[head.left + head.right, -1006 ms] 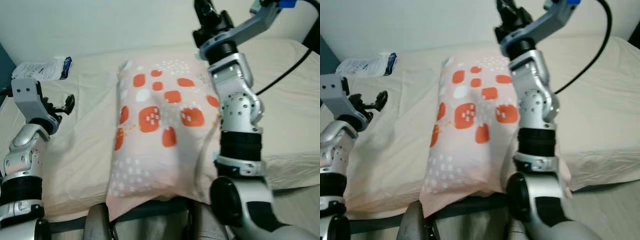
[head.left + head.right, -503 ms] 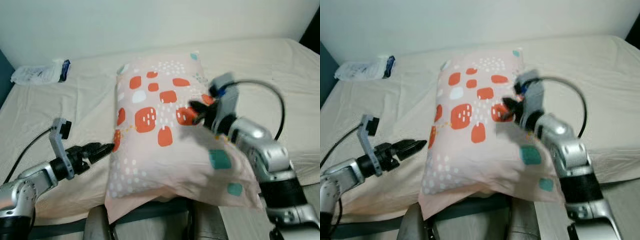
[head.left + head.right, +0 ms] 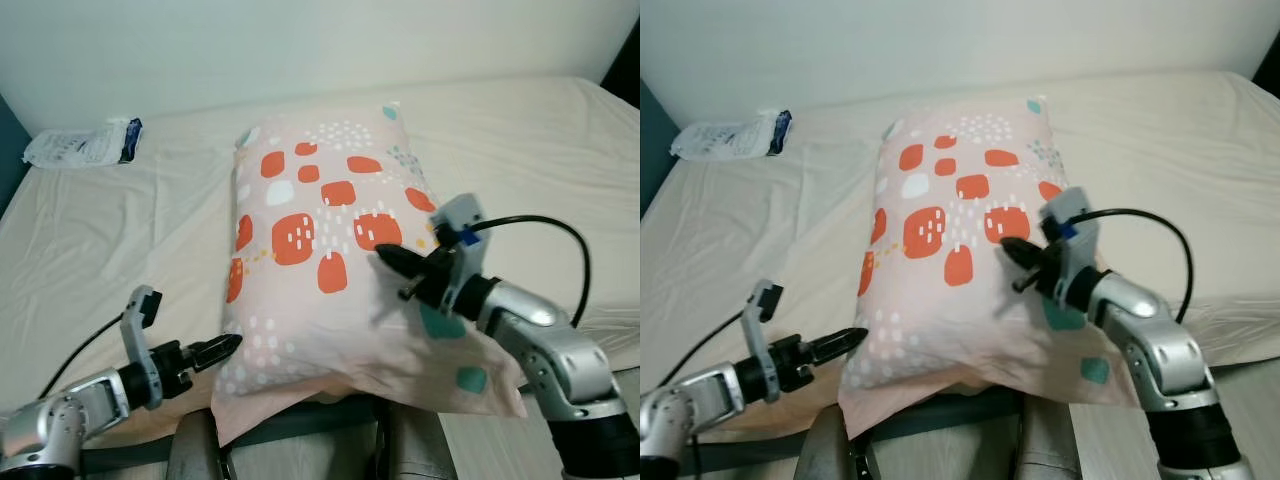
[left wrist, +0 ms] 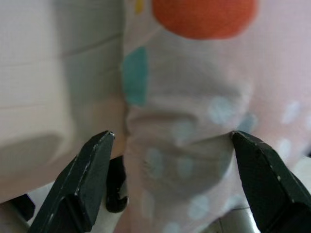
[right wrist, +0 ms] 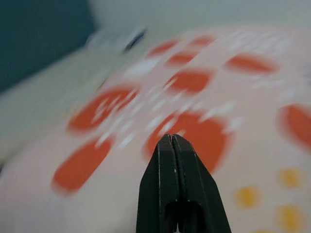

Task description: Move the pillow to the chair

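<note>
On bed (image 3: pixel 560 140), patterned pillow (image 3: pixel 320 250), left pincer (image 4: pixel 170 141) spread, right pincer (image 5: pixel 172 141) pressed together

Both arms have dropped, left hand (image 3: pixel 228 347) and right hand (image 3: pixel 392 268) reaching the pillow (image 3: pixel 320 250).

Place: we see a home bedroom.
Evidence: a bed (image 3: pixel 520 140) with cream sheets, a patterned pillow (image 3: pixel 320 230) on it, a plain pale wall (image 3: pixel 300 45) behind.
</note>
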Available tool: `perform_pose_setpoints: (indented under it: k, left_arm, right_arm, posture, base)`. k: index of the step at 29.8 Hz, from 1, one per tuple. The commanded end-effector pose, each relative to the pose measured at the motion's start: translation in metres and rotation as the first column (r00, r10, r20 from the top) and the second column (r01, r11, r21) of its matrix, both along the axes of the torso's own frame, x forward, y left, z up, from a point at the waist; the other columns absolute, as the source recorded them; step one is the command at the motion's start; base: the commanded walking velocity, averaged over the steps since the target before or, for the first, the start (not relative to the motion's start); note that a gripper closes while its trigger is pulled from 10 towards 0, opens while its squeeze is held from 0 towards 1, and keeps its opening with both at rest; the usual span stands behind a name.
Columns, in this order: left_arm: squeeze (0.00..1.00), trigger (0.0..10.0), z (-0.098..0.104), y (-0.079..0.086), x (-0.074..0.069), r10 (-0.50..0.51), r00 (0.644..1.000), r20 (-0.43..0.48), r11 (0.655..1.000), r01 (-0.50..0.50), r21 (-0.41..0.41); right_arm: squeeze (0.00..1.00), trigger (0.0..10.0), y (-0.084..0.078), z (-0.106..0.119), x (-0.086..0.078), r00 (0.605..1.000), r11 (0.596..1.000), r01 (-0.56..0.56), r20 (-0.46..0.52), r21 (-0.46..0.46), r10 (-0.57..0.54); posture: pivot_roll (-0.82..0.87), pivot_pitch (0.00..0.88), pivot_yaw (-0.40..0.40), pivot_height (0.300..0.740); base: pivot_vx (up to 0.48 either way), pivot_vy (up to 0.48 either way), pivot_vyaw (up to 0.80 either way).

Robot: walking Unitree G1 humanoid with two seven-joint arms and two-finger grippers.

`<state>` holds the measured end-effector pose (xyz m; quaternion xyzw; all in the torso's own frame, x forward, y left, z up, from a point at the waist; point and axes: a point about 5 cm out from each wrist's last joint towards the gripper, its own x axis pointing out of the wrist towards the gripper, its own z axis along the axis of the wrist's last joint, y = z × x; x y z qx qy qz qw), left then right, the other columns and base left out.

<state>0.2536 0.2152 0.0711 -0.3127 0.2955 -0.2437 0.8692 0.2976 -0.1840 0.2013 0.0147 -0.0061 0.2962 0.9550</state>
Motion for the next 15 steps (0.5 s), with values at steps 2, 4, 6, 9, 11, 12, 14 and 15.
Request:
perform_pose_setpoints:
  k: [2,4,6,9,11,12,14,15]
  left_arm:
    - [1.00,10.0,-0.010,-0.002,-0.001,0.022,0.998,-0.051,1.000,-0.021,0.021]
    - [1.00,10.0,-0.014,-0.010,0.002,0.014,0.998,-0.067,1.000,-0.013,0.021]
    - [1.00,10.0,-0.015,-0.021,0.007,0.004,0.998,-0.068,1.000,-0.003,0.024]
    - [1.00,10.0,-0.013,-0.036,0.016,0.003,0.998,-0.063,1.000,-0.004,-0.007]
    - [1.00,10.0,-0.010,-0.045,0.020,-0.003,0.998,-0.062,0.999,0.000,-0.043]
    - [0.91,10.0,-0.009,-0.052,0.023,-0.014,0.998,-0.058,0.998,0.011,-0.061]
    - [0.00,10.0,-0.007,-0.062,0.025,-0.036,0.998,-0.051,0.997,0.032,-0.067]
    - [0.00,10.0,-0.007,-0.062,0.025,-0.036,0.998,-0.051,0.997,0.032,-0.067]
  right_arm:
    - [0.00,10.0,-0.008,0.015,-0.004,0.998,0.994,0.008,0.059,0.105,-0.014]
    - [0.00,10.0,-0.013,0.022,-0.007,0.996,0.988,-0.006,0.089,0.152,-0.008]
    - [0.00,10.0,-0.018,0.027,-0.007,0.994,0.984,0.005,0.110,0.178,-0.024]
    - [0.00,10.0,-0.020,0.029,-0.005,0.993,0.981,0.012,0.117,0.196,-0.035]
    - [0.00,10.0,-0.018,0.029,-0.005,0.993,0.981,0.005,0.119,0.193,-0.029]
    - [0.00,10.0,-0.015,0.028,-0.004,0.993,0.982,-0.002,0.119,0.187,-0.021]
    - [0.00,10.0,-0.011,0.027,-0.004,0.993,0.984,-0.015,0.119,0.178,-0.006]
    - [0.00,10.0,-0.011,0.027,-0.004,0.993,0.984,-0.015,0.119,0.178,-0.006]
  posture:
    - [0.00,0.142,0.023,0.536]
    - [-0.01,0.144,0.024,0.536]
    - [-0.01,0.142,0.025,0.536]
    - [-0.01,0.141,0.024,0.536]
    - [-0.01,0.141,0.023,0.536]
    - [-0.01,0.141,0.023,0.536]
    - [-0.01,0.138,0.023,0.536]
    - [-0.01,0.138,0.023,0.536]
  base:
    - [0.000,0.000,0.00]
    - [0.000,0.000,0.00]
    - [0.000,0.000,0.00]
    - [0.000,0.000,0.00]
    - [0.000,0.000,0.00]
    - [0.000,0.000,0.00]
    - [0.000,0.000,0.00]
    - [0.000,0.000,0.00]
